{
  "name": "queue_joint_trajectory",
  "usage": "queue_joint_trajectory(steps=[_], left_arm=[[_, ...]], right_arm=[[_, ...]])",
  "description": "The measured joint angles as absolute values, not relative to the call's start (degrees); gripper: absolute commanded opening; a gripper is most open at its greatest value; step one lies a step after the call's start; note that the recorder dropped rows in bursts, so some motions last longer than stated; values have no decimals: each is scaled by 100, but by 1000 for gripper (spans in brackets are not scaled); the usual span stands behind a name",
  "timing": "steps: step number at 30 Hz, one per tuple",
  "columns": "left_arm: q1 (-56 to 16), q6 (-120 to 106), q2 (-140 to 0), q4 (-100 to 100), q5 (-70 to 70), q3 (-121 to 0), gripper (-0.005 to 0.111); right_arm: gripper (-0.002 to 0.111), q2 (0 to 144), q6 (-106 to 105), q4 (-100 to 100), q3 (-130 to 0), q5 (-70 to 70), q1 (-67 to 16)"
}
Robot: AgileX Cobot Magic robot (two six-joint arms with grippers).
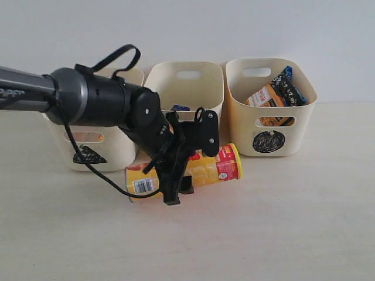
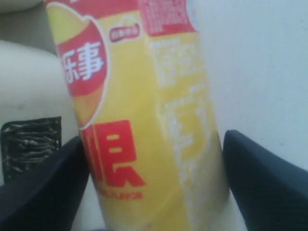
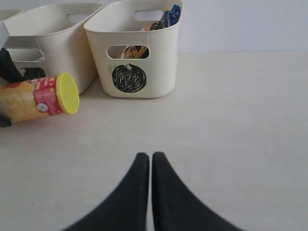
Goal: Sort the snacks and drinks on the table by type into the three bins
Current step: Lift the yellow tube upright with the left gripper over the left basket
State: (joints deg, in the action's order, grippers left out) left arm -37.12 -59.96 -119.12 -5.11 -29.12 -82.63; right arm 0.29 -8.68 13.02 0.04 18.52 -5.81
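Observation:
A yellow chip tube (image 1: 217, 167) with a red band lies on its side on the table in front of the bins, and its yellow end cap faces the right wrist view (image 3: 67, 93). My left gripper (image 1: 176, 190) reaches down over the tube's middle and straddles it. In the left wrist view the tube (image 2: 144, 120) fills the space between the fingers. Both fingers press on it, so the left gripper (image 2: 154, 139) is holding it. My right gripper (image 3: 151, 156) is shut and empty, over bare table.
Three cream bins stand in a row at the back: triangle bin (image 1: 111, 158), middle bin (image 1: 184, 73), circle bin (image 1: 272, 140). The circle bin holds an orange bag (image 1: 266, 96) and a blue-and-black bag (image 1: 290, 85). Something dark blue (image 1: 180, 108) shows in the middle bin.

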Motion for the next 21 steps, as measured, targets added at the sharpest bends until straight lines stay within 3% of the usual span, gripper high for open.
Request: queue_joint_trajectory(steps=[11, 21], left_arm=[[-3712, -5835, -10842, -1952, -4717, -8263, 4], [-3712, -4986, -9691, -2224, -4854, -8263, 4]], right_arm=[[0, 29, -868, 1302, 4, 1852, -581], [0, 29, -868, 1302, 4, 1852, -581]])
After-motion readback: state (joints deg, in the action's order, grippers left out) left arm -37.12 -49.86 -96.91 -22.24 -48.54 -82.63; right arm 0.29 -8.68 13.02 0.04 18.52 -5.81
